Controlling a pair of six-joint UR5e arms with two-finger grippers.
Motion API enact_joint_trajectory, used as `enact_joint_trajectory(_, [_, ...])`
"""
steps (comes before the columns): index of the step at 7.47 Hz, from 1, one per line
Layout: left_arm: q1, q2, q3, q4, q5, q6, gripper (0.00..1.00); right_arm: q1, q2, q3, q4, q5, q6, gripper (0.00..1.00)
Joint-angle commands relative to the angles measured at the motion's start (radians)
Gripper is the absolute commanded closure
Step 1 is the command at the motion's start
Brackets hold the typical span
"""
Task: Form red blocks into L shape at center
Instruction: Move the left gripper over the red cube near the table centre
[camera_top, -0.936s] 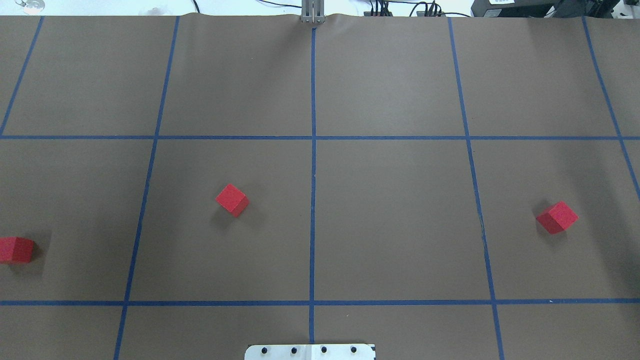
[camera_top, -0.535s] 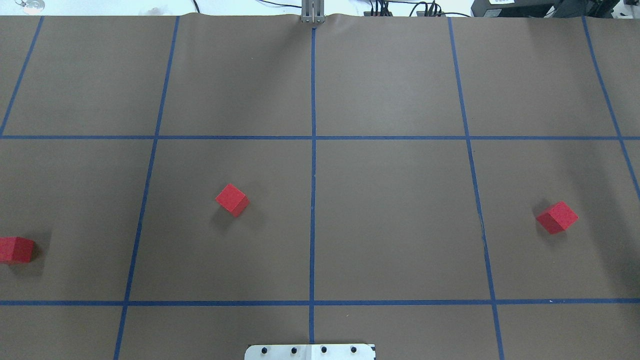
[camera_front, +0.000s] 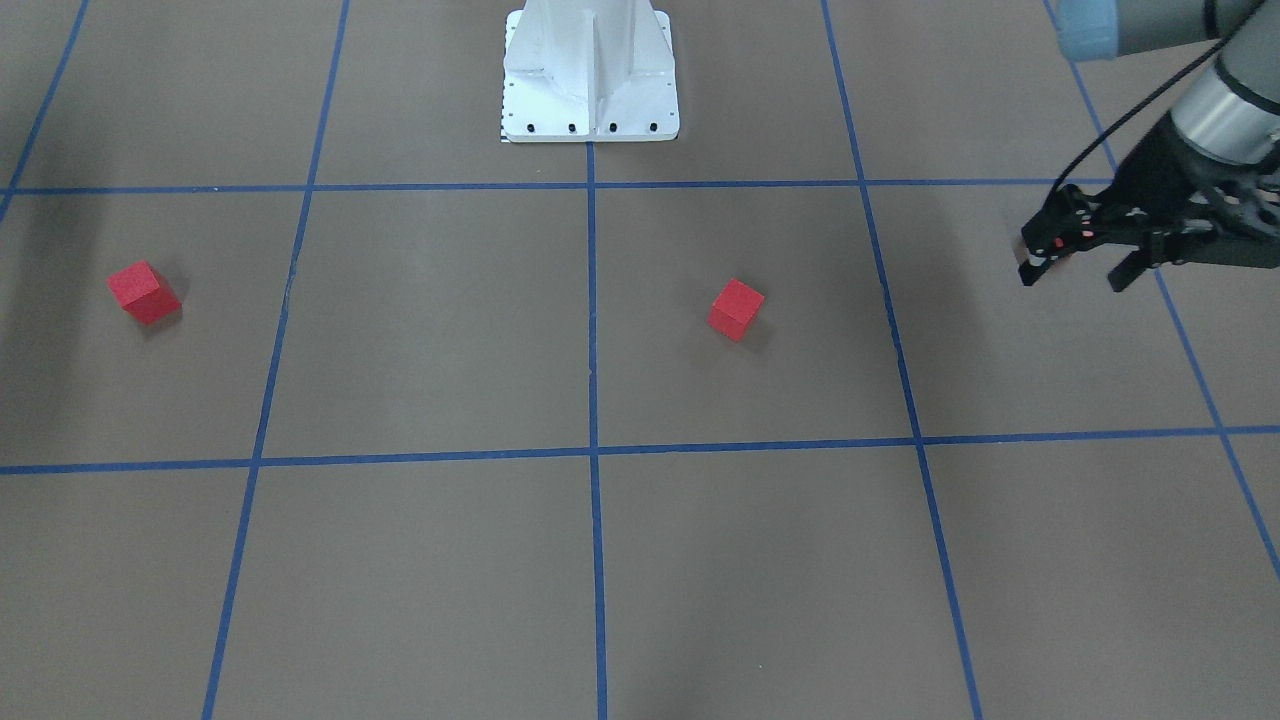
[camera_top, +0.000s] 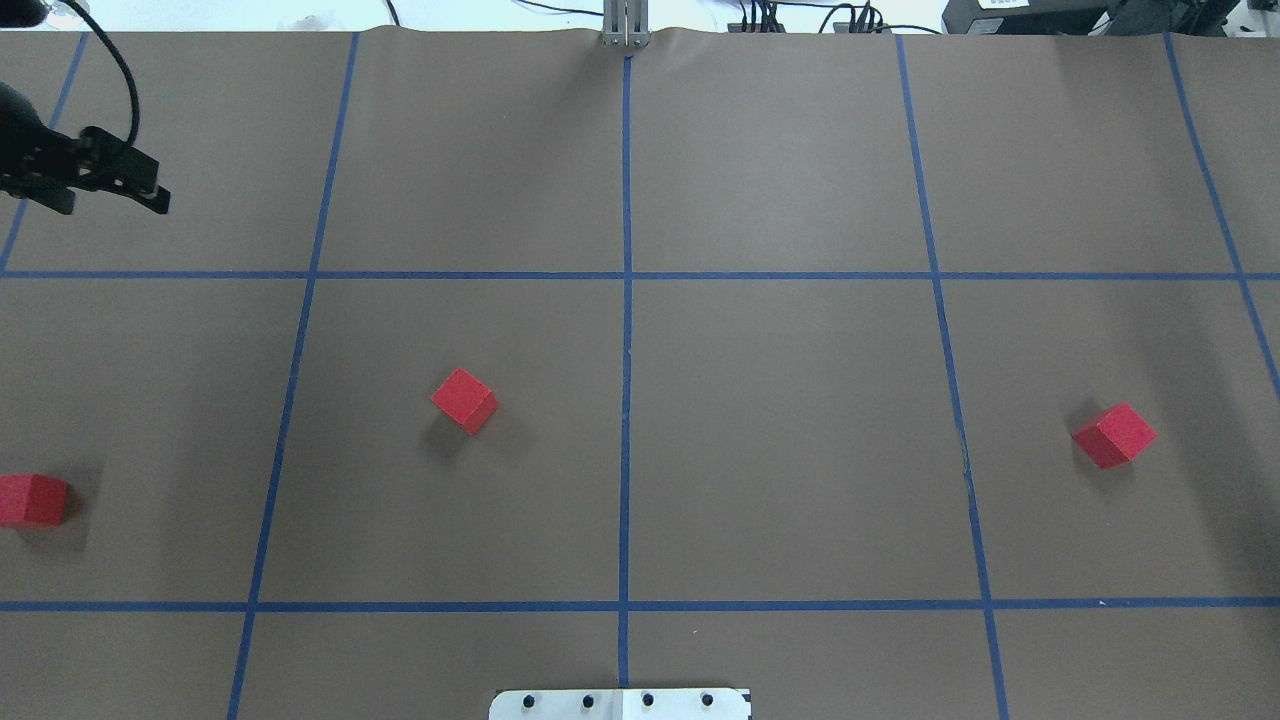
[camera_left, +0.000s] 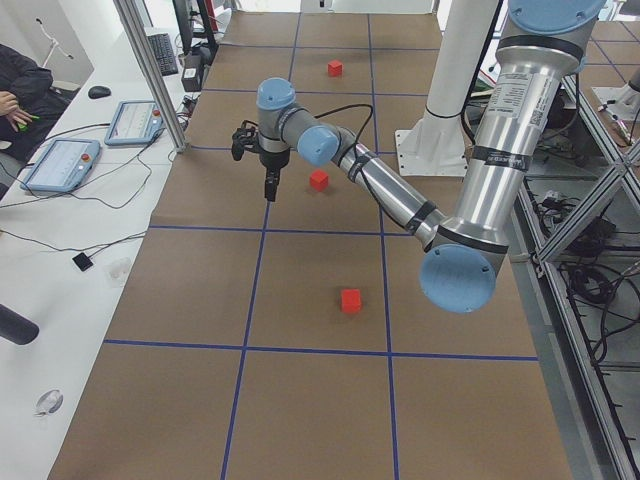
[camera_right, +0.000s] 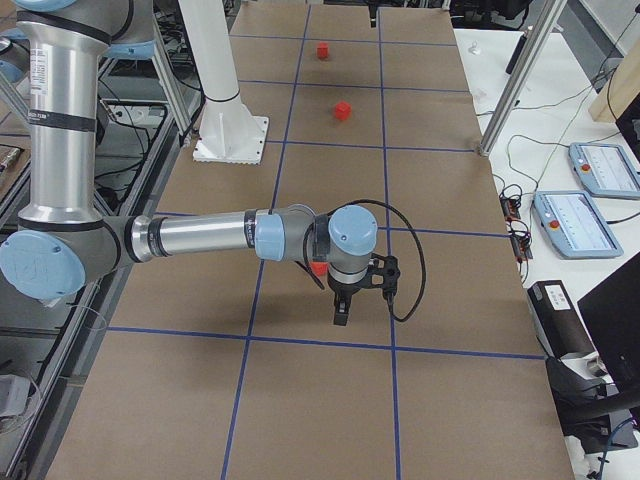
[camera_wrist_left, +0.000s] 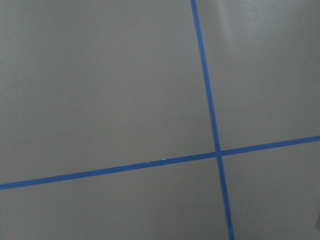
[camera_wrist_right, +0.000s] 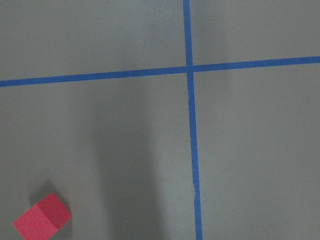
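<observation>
— Brown paper with a blue tape grid covers the whole counter, and something is new on it: the left arm (camera_front: 1220, 110) has swung in. A moment ago the overhead view held nothing but paper and blocks. Now the left jaws poke in at its upper left corner.

— Holding anything?

— No. The left jaws are spread apart and empty, hanging over bare paper. That arm's wrist camera sees only a tape crossing, no red.

— So the blocks haven't budged?

— None. All three red blocks (camera_left: 350, 300) sit where they were. In the overhead frame the middle block (camera_top: 464, 400) is left of the middle line, the left-edge block (camera_top: 30, 500) is cut off by the frame, and the right-hand block (camera_top: 1114, 435) is far right. They are well apart, and none is near the center (camera_top: 626, 275). I'd say the job is only just starting.

— And the other arm?

— The overhead and front-facing views miss it entirely. Only the side view from the robot's right shows the right arm (camera_right: 200, 238), its wrist hanging over the right-hand block, which peeks out red behind it. Whether the right jaws are spread or clenched, I can't tell from there. Its wrist camera catches a block, presumably that one, at its lower left.

— Anything else missing?

— The front-facing view shows just two blocks; the left-edge one is hidden behind the left gripper.
</observation>
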Motion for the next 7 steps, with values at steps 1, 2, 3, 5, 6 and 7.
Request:
enact_joint_trajectory(1, [0.164,-0.08,-0.009,0.004,0.131,-0.383,0.01,-0.006,0.0,0.0,0.0,0.0,0.002,0.01])
enact_joint_trajectory(2, [0.257,-0.125,0.007,0.011,0.194,-0.52,0.01,-0.008,0.0,0.003,0.002,-0.002,0.0,0.01])
enact_joint_trajectory(3, [0.296,-0.197,0.051,0.042,0.211,-0.659,0.01,-0.01,0.0,0.003,0.002,-0.002,0.0,0.01])
enact_joint_trajectory(5, [0.394,-0.312,0.085,0.2,0.331,-0.825,0.01,-0.011,0.0,0.0,0.03,-0.002,0.005,0.01])
enact_joint_trajectory(6, [0.44,-0.312,0.102,0.2,0.404,-0.911,0.01,-0.014,0.0,-0.002,0.035,-0.002,0.006,0.01])
enact_joint_trajectory(7, [0.451,-0.314,0.132,0.196,0.443,-0.965,0.01,-0.016,0.0,-0.002,0.035,-0.003,0.005,0.01])
